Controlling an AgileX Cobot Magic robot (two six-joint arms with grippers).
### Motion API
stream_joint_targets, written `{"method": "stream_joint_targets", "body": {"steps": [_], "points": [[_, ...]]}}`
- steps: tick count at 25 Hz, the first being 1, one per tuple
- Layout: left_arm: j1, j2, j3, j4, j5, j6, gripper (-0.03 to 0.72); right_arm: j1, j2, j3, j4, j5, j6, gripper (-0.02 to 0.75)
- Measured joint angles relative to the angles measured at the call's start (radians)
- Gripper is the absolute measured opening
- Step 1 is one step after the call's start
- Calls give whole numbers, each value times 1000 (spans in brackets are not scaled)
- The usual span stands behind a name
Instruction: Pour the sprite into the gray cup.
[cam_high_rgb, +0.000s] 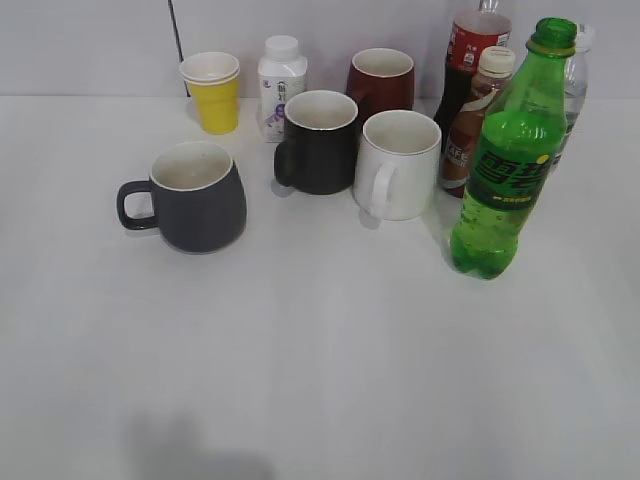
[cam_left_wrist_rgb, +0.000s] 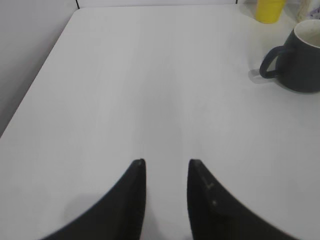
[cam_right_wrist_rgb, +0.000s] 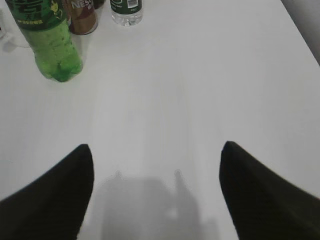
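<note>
Stood upright at the right front of the table (cam_high_rgb: 320, 380): the sprite (cam_high_rgb: 512, 160), still with its green top on, forward of the cluster of other bottles and so open to a grasp from the right. Sat well apart to the left: the gray cup (cam_high_rgb: 197, 195), mouth up, handle turned leftward, also forward of the other mugs, probably to leave both task items reachable without knocking neighbours. Between them, further back: the black mug (cam_high_rgb: 320, 140) and the white mug (cam_high_rgb: 398, 163), just beside each other, with a maroon mug (cam_high_rgb: 381, 80), a yellow paper cup (cam_high_rgb: 213, 90) and a small white bottle (cam_high_rgb: 281, 85) behind.

Hovered over bare tabletop, holding nothing: the right gripper (cam_right_wrist_rgb: 155, 150), fingers spread wide, the sprite up and to its left, seemingly readied for the bottle's girth. Hung likewise over bare surface: the left gripper (cam_left_wrist_rgb: 166, 162), fingers parted by a narrow gap, gripping nothing, the gray cup off to its upper right. Nothing poured yet, judging by the bottle's place.
</note>
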Motion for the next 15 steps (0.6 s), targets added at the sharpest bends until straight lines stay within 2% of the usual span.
{"method": "stream_joint_targets", "body": {"steps": [15], "points": [[0, 0, 0, 0, 0, 0, 228, 0, 0, 0, 0, 0, 0, 588]]}}
